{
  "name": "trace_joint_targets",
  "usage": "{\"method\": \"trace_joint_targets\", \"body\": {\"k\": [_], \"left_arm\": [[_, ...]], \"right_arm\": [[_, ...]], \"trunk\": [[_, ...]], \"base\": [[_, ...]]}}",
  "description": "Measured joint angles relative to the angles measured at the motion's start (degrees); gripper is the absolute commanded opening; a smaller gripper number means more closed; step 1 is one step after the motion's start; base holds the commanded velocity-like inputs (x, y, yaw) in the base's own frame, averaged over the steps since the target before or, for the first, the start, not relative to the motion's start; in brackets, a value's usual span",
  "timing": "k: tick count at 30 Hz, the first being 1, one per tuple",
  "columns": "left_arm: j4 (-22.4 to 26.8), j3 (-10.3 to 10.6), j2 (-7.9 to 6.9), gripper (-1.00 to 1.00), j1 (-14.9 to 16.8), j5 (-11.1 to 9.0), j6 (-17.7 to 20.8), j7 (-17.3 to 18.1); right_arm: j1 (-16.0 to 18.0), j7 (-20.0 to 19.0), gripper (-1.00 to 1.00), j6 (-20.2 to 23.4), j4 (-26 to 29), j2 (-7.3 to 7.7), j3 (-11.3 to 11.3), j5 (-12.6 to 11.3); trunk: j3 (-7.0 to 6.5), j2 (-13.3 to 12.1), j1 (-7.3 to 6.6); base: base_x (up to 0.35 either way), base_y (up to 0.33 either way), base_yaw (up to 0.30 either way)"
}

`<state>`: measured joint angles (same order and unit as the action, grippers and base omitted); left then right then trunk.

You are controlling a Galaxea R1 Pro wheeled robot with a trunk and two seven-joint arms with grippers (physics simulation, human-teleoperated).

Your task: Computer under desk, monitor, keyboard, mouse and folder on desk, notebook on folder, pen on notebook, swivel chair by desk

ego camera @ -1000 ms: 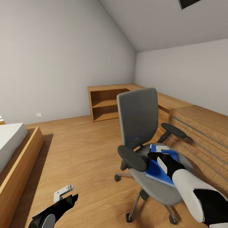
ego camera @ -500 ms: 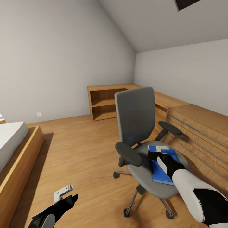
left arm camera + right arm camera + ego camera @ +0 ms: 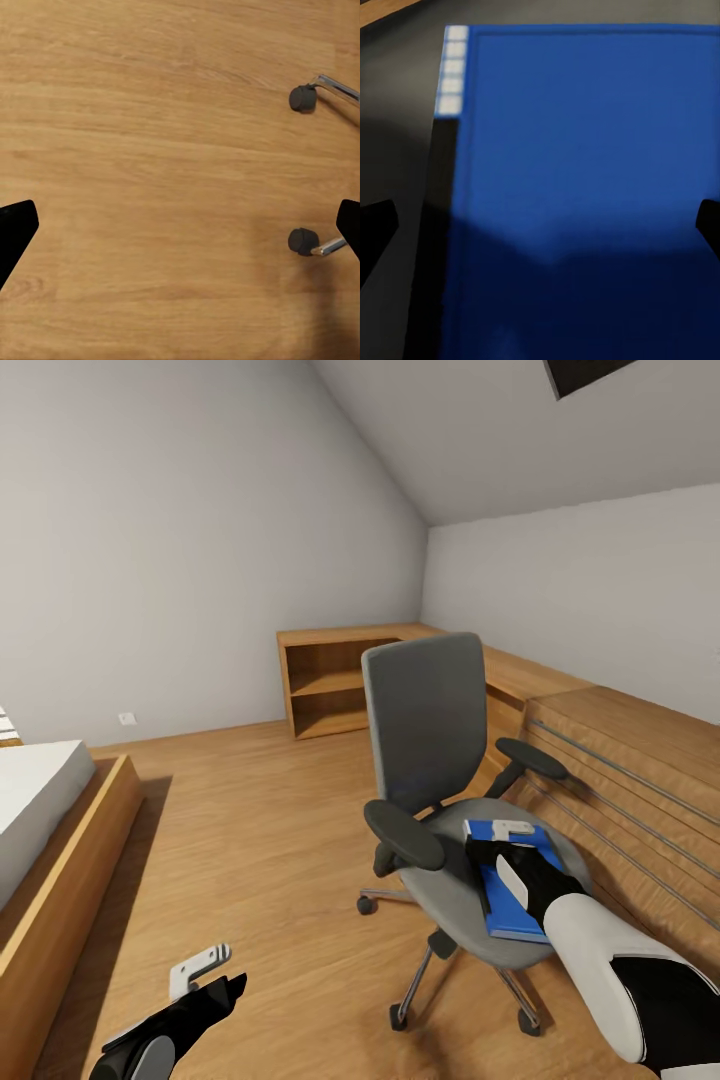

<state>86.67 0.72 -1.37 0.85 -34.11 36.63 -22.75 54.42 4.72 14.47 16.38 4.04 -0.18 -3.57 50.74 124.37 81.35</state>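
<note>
The swivel chair (image 3: 430, 710), grey with black armrests, stands on the wooden floor right of centre in the head view. The bright blue folder (image 3: 508, 905) lies flat on its seat. My right gripper (image 3: 496, 838) hovers open just over the folder's far end. In the right wrist view the folder (image 3: 585, 150) spans the space between the wide-apart fingertips of that gripper (image 3: 544, 223). My left gripper (image 3: 205, 972) hangs open low at the left, above bare floor (image 3: 150, 150). The desk, computer, monitor, keyboard, mouse, notebook and pen are out of view.
A bed (image 3: 40, 800) in an oak frame lies at the left. An oak shelf unit (image 3: 340, 685) stands against the far wall. An oak chest of drawers (image 3: 640, 780) runs along the right. Two chair casters (image 3: 302, 98) sit near my left gripper. Open floor lies in the middle.
The chair has swivelled and slid a little to the left, and the folder has turned on the seat. Both grippers sit in the same place in the view, which has shifted slightly.
</note>
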Motion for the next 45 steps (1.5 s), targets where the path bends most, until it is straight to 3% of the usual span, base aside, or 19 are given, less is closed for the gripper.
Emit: {"method": "trace_joint_targets", "body": {"k": [17,45], "left_arm": [[0.0,0.0,0.0,1.0,0.0,0.0,0.0,0.0],[-0.1,0.0,0.0,1.0,0.0,0.0,0.0,0.0]], "right_arm": [[0.0,0.0,1.0,0.0,-0.1,0.0,0.0,0.0],[0.0,0.0,1.0,0.0,-0.4,0.09,0.1,0.1]], "trunk": [[0.0,0.0,0.01],[-0.17,-0.4,-0.21]], "base": [[-0.118,0.0,0.0],[-0.005,-0.034,0.0]]}}
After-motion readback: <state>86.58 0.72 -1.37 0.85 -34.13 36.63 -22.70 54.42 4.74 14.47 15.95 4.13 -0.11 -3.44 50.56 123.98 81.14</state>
